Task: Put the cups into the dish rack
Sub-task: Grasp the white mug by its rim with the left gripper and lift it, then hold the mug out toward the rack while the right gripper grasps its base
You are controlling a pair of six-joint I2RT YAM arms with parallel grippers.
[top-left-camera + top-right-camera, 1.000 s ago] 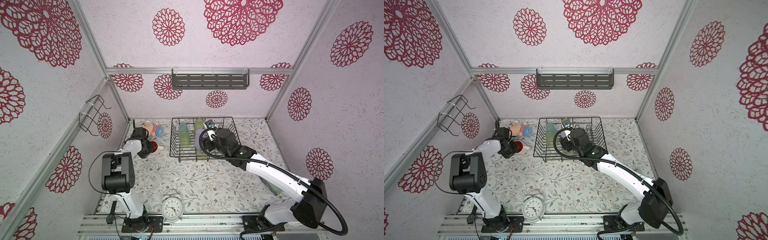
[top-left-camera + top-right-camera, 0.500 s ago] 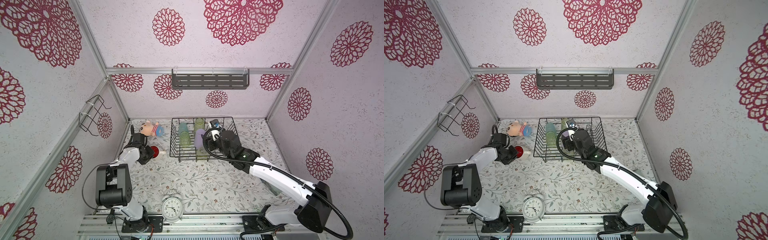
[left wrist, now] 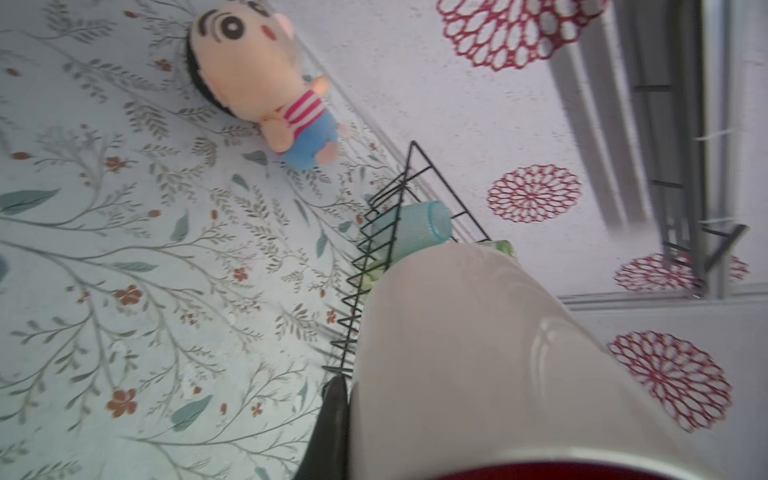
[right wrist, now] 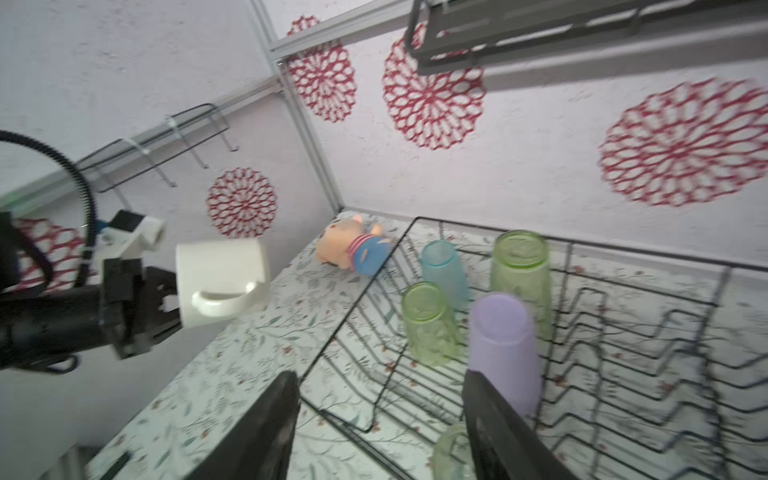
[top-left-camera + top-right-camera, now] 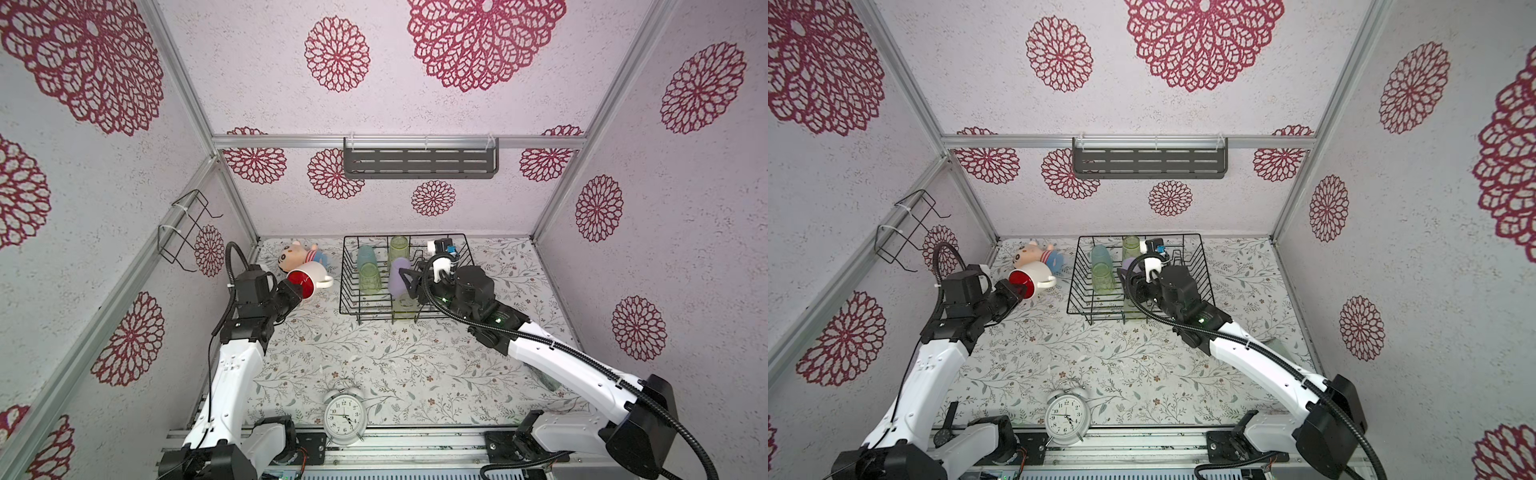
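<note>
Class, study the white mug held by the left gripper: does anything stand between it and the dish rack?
Nothing visible does. The white mug, held in the left gripper, hangs left of the dish rack with only bare table between them. The plush doll lies farther back, off that line.

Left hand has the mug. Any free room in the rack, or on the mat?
Rack right half, prong rows between lilac cup and right wall: bare, but the right arm hangs over it. Left half: crowded, five cups. Mat between rack front and clock: bare.

Plush doll (image 5: 301,257), alarm clock (image 5: 345,417), seemingly metal shelf (image 5: 419,163)
</note>
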